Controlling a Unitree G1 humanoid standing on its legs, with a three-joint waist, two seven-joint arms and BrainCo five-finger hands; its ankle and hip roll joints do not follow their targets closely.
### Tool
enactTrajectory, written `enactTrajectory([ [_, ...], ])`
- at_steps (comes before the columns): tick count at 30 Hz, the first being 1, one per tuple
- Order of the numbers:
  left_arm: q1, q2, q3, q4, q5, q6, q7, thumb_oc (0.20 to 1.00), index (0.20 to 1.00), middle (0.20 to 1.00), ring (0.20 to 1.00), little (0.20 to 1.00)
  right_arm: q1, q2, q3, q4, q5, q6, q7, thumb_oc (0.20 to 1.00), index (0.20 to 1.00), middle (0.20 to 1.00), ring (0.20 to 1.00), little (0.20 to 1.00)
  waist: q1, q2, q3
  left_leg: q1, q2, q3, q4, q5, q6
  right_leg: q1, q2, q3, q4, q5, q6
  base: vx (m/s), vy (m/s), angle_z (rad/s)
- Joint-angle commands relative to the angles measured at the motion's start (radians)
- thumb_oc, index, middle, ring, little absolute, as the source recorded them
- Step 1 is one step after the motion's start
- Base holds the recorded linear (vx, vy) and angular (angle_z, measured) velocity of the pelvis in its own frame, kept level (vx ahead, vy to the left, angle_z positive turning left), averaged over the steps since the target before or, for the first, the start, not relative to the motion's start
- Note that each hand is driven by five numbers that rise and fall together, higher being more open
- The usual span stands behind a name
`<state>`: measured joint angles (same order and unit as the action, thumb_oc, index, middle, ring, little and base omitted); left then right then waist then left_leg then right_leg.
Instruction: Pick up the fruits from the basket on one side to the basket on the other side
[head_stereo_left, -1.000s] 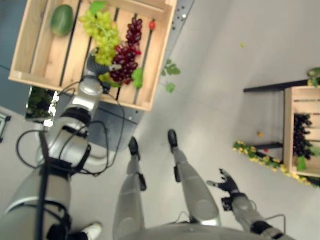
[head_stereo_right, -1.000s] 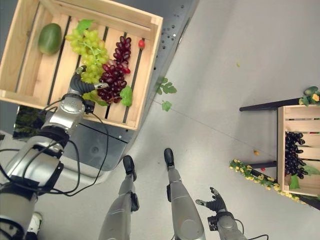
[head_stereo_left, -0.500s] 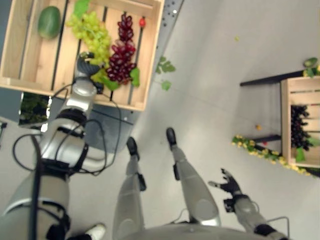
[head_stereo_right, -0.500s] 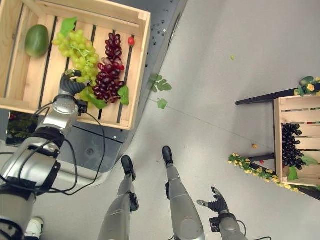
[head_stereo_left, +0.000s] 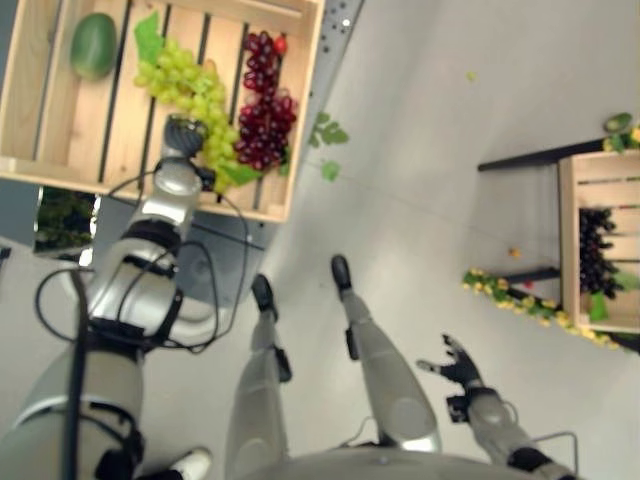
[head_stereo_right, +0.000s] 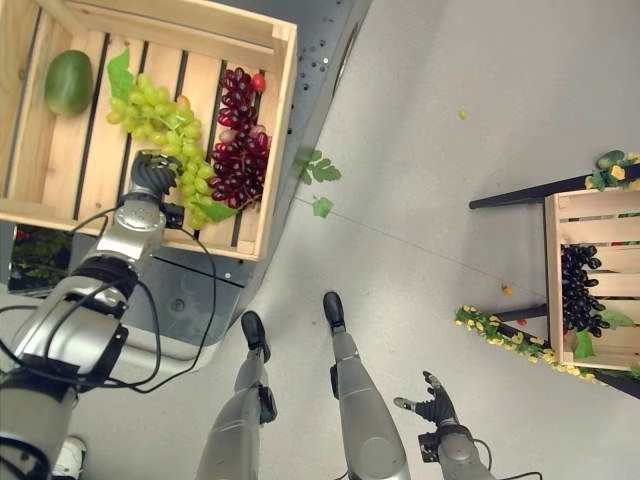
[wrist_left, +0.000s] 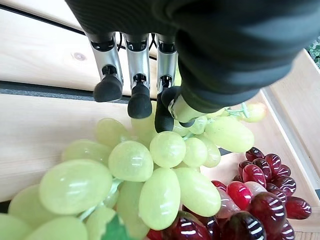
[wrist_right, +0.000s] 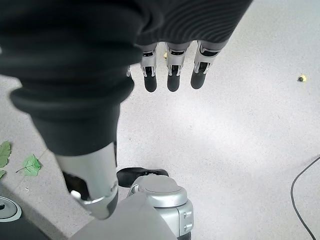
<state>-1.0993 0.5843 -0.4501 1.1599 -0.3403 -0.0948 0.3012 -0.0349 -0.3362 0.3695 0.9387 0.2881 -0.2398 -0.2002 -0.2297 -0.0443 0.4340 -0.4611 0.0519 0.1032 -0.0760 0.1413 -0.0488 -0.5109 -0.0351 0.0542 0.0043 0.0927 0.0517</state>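
Note:
A wooden crate (head_stereo_left: 60, 172) stands at my left on a dark stand. It holds a bunch of green grapes (head_stereo_left: 185, 82), a bunch of red grapes (head_stereo_left: 265, 112), a green round fruit (head_stereo_left: 93, 45) and a small red fruit (head_stereo_left: 279, 44). My left hand (head_stereo_left: 182, 135) reaches over the crate's front edge. Its fingers (wrist_left: 140, 97) and thumb are curled onto the near end of the green grapes (wrist_left: 150, 170), with the red grapes (wrist_left: 255, 200) right beside. My right hand (head_stereo_left: 455, 365) hangs low over the floor with its fingers (wrist_right: 172, 75) straight and nothing in it.
A second wooden crate (head_stereo_left: 570, 250) at the far right holds dark grapes (head_stereo_left: 598, 262) and rests on a black frame (head_stereo_left: 530, 165). A yellow flower garland (head_stereo_left: 520, 305) trails along its near side. Loose green leaves (head_stereo_left: 325, 135) lie on the grey floor between the crates.
The view has shifted a little. My left hand has closed its fingers at the near end of the green bunch, which now lies stretched toward the crate's front. The red bunch sits slightly further right.

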Motion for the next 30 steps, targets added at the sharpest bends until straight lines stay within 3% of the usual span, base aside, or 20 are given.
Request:
enactTrajectory([
  [1,0.004,-0.007,0.022,0.015,-0.025,-0.029,-0.002,0.2,0.2,0.2,0.2,0.2,0.076,-0.05,-0.005,-0.014,0.022,-0.027,-0.013,1.0,1.0,1.0,1.0,1.0,0.014,-0.041,-0.001,-0.083,-0.015,-0.057,0.045,-0.003,-0.02,-0.072,0.016,0.035,-0.074,0.1,0.071,0.0,0.0,0.0],
  [4,0.009,-0.01,0.02,0.017,-0.034,-0.027,-0.012,0.2,0.2,0.2,0.2,0.2,0.069,-0.05,-0.001,-0.01,0.022,-0.026,-0.014,1.0,1.0,1.0,1.0,1.0,0.015,-0.041,-0.002,-0.084,-0.017,-0.059,0.044,-0.002,-0.02,-0.071,0.014,0.033,-0.074,0.101,0.071,0.0,0.0,0.0],
  [5,0.014,-0.013,0.023,0.02,-0.047,-0.027,-0.021,0.47,0.47,0.47,0.47,0.47,0.067,-0.05,0.0,-0.004,0.022,-0.024,-0.013,1.0,1.0,1.0,1.0,1.0,0.015,-0.041,-0.002,-0.084,-0.016,-0.059,0.044,-0.001,-0.02,-0.071,0.014,0.033,-0.074,0.102,0.07,0.0,0.0,0.0],
  [6,0.014,-0.013,0.023,0.02,-0.047,-0.027,-0.021,1.0,1.0,1.0,1.0,1.0,0.067,-0.05,0.0,-0.004,0.022,-0.024,-0.013,1.0,1.0,1.0,1.0,1.0,0.015,-0.041,-0.002,-0.084,-0.016,-0.059,0.044,-0.001,-0.02,-0.071,0.014,0.033,-0.074,0.102,0.07,0.0,0.0,0.0],
  [8,0.045,-0.037,0.063,0.025,-0.157,-0.035,-0.04,1.0,1.0,1.0,1.0,1.0,0.063,-0.044,-0.003,0.008,0.026,-0.018,-0.014,1.0,1.0,1.0,1.0,1.0,0.018,-0.039,-0.004,-0.084,-0.016,-0.061,0.041,0.0,-0.02,-0.072,0.014,0.03,-0.074,0.101,0.07,0.0,0.0,0.0],
  [14,0.114,-0.068,0.094,0.009,-0.252,-0.035,-0.076,1.0,1.0,1.0,1.0,1.0,0.051,-0.035,-0.001,0.016,0.023,-0.008,-0.018,1.0,1.0,1.0,1.0,1.0,0.023,-0.039,-0.001,-0.079,-0.017,-0.063,0.041,-0.003,-0.021,-0.066,0.016,0.03,-0.074,0.1,0.068,0.0,0.0,0.0],
  [30,0.37,-0.122,0.073,-0.308,-0.298,-0.064,-0.08,1.0,1.0,1.0,1.0,1.0,0.026,-0.024,-0.006,-0.009,0.009,0.009,-0.031,1.0,1.0,1.0,1.0,1.0,0.05,-0.034,0.024,-0.055,-0.022,-0.072,0.043,-0.007,-0.018,-0.034,0.017,0.019,-0.073,0.091,0.064,0.0,-0.001,0.01],
])
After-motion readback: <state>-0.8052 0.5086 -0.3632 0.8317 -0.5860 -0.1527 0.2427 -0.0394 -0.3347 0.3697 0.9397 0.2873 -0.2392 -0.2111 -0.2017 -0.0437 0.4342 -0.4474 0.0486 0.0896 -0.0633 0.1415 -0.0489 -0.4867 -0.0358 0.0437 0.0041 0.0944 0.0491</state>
